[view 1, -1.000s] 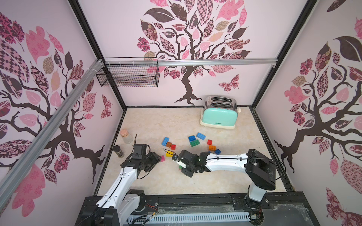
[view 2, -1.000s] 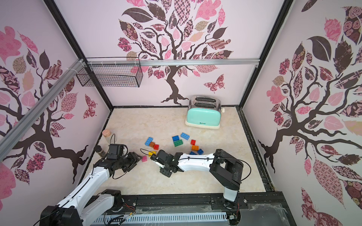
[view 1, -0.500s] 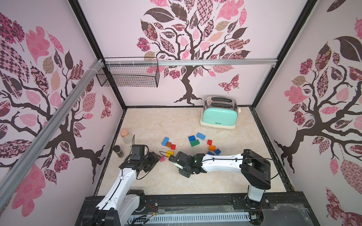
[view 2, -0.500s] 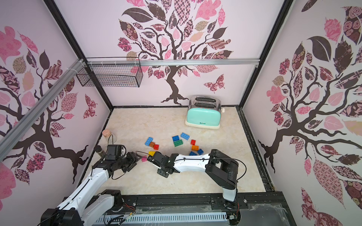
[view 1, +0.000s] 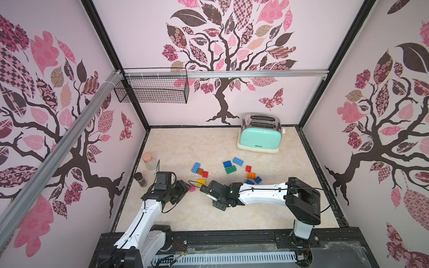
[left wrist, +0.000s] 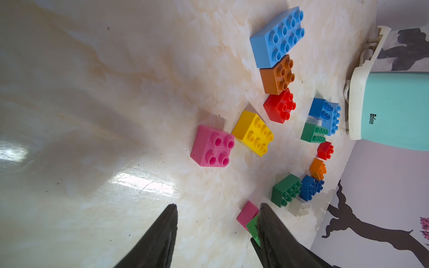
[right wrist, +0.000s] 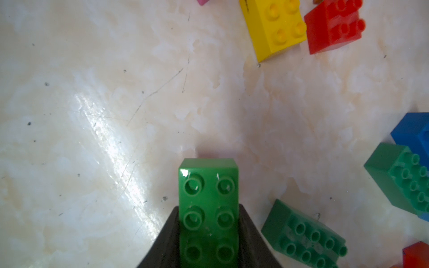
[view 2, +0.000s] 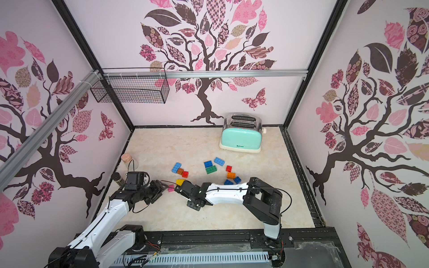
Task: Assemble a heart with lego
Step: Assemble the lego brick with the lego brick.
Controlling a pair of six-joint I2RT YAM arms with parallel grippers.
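Observation:
My right gripper (right wrist: 208, 208) is shut on a long green brick (right wrist: 208, 192), held just above the floor, studs toward the camera. In the left wrist view a pink piece (left wrist: 247, 213) sits against that green brick (left wrist: 252, 226). My left gripper (left wrist: 217, 206) is open and empty, with a loose pink brick (left wrist: 212, 146) and a yellow brick (left wrist: 253, 132) lying ahead of it. In both top views the pink brick (view 1: 192, 188) (view 2: 171, 188) lies between the left gripper (view 1: 186, 185) and the right gripper (view 1: 204, 189).
A light blue brick (view 1: 195, 167), a brown one (view 1: 200, 171) and a red one (view 1: 205, 174) form a row. More bricks (view 1: 231, 170) are scattered right of it. A mint toaster (view 1: 260, 137) stands at the back; two jars (view 1: 140, 179) stand by the left wall.
The right arm has carried the green brick leftwards, closer to the pink brick and the left gripper. The left arm has barely shifted.

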